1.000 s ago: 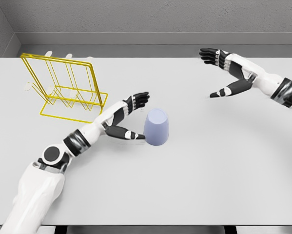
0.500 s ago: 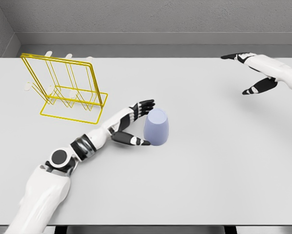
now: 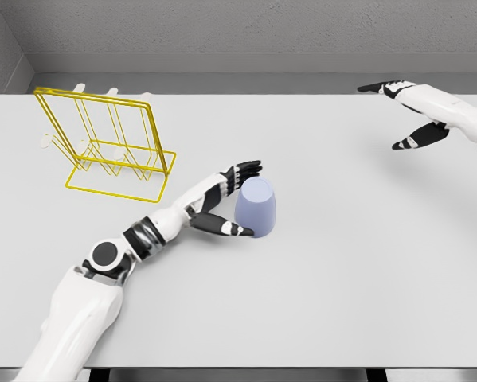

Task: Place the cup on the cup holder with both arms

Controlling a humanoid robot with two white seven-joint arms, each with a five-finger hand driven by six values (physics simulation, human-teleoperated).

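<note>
I can read no writing, label, brand, number or sign anywhere in my view. The cup (image 3: 256,207) beside my left hand (image 3: 226,200) is plain lavender with nothing printed on it, the yellow wire cup holder (image 3: 111,143) to the left of the cup carries no tag, and the counter (image 3: 318,270) under the cup is bare of markings.

The yellow wire cup holder (image 3: 111,143) blocks the table's (image 3: 342,278) far left corner. The lavender cup (image 3: 256,208) stands mid-table; the near edge and right half lie open for passage.
</note>
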